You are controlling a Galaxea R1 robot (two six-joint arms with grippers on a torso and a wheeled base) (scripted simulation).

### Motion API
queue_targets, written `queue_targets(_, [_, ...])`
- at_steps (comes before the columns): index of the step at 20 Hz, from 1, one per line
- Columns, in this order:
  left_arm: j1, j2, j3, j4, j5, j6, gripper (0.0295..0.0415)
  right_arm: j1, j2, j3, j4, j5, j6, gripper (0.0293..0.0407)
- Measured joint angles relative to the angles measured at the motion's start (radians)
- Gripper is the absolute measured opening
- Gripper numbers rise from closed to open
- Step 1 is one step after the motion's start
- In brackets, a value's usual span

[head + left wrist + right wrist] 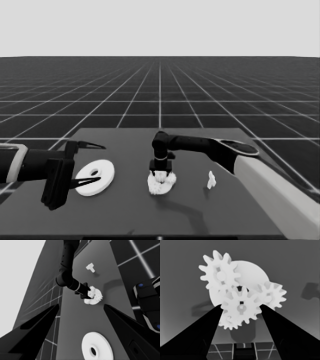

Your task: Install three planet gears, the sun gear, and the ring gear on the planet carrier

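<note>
- Pale grey forearm of the right arm (280, 192) fills the near right corner of the head view, reaching in toward the table's middle.
- Right claw (161, 176) points straight down at the table's centre onto the smaller round part (161, 184); in the head view the gears there merge into one white lump.
- Right wrist view separates them: a middle gear (240, 307) sits between the two fingers, which hold it from either side.
- Same view: three other gears ring the middle one, their teeth below it: one on the far side (219, 273), one at the right finger (272, 294), one partly hidden by the left finger (228, 321). These three lie on the smaller round part (252, 272).
- Larger round part (95, 177) lies flat, left of the cluster and well apart from it.
- Left claw (86, 165) hangs at the table's left end, fingers wide apart, gripping nothing; its lower finger overlaps the larger round part's edge in the head view.
- Left wrist view shows that disc (97, 348) unheld, between the spread fingers.
- Thin white piece (211, 180) lies right of the cluster, apart from it; the left wrist view (90, 267) shows it T-shaped.
- Dark table (125, 220) carries everything.
</note>
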Motion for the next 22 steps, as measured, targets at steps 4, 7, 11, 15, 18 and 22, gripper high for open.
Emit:
queue_targets(4, [0.0, 0.0, 0.0, 0.0, 0.0, 0.0, 0.0385, 0.0, 0.0, 0.0, 0.0, 0.0, 0.042, 0.031])
queue_targets(7, [0.0, 0.0, 0.0, 0.0, 0.0, 0.0, 0.0385, 0.0, 0.0, 0.0, 0.0, 0.0, 0.073, 0.031])
queue_targets(11, [0.0, 0.0, 0.0, 0.0, 0.0, 0.0, 0.0385, 0.0, 0.0, 0.0, 0.0, 0.0, 0.115, 0.031])
queue_targets(15, [0.0, 0.0, 0.0, 0.0, 0.0, 0.0, 0.0385, 0.0, 0.0, 0.0, 0.0, 0.0, 0.157, 0.031])
queue_targets(18, [0.0, 0.0, 0.0, 0.0, 0.0, 0.0, 0.0385, 0.0, 0.0, 0.0, 0.0, 0.0, 0.188, 0.031])
queue_targets(22, [0.0, 0.0, 0.0, 0.0, 0.0, 0.0, 0.0385, 0.0, 0.0, 0.0, 0.0, 0.0, 0.23, 0.031])
